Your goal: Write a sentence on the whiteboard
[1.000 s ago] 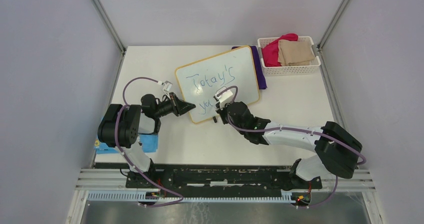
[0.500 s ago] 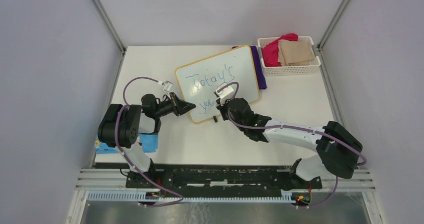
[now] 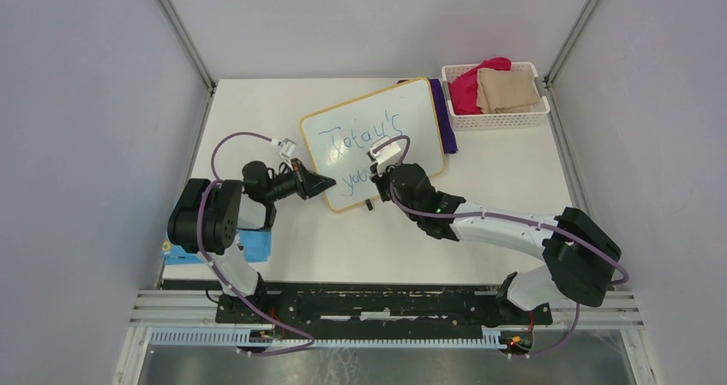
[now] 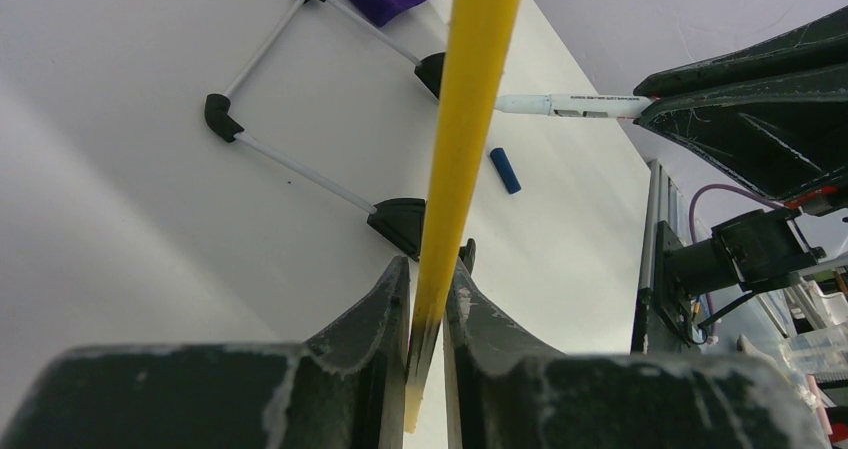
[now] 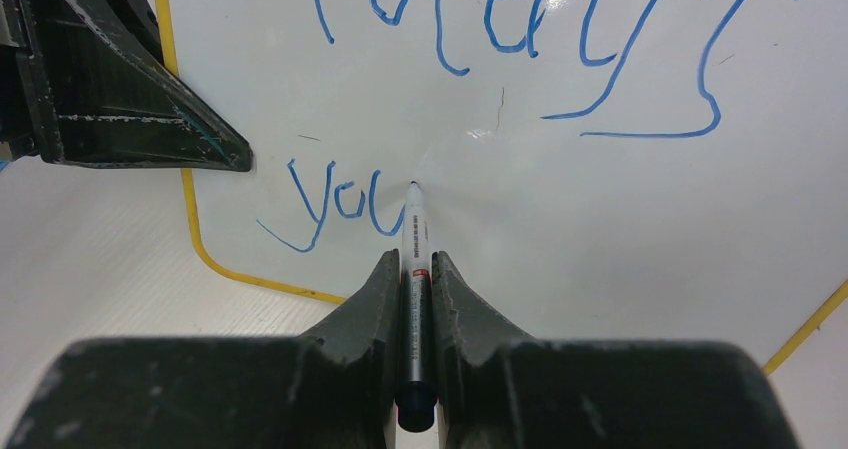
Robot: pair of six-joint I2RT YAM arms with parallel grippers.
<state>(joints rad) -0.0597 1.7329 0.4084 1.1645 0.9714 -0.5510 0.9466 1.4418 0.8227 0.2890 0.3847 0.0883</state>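
Top view first: the whiteboard stands propped up at an angle on the middle of the table, its far right corner over a purple cloth. The sentence reads "Totay's" on the far line, with "you" started on the near one. The left gripper is clamped on the board's left edge. The right gripper is down over the near line, closed on a marker that is hard to make out from here. Far right, a white basket holds a red cloth and a tan cloth.

Left wrist view: the left gripper pinches the whiteboard's yellow frame, seen edge-on. Beyond it the right gripper holds the white marker pointing at the frame. A blue cap lies loose on the table to the right of the edge.

Right wrist view: the right gripper is tight around the marker, tip touching the whiteboard right after the "u" of "you". The sentence runs across above. The left gripper sits on the frame at the left.
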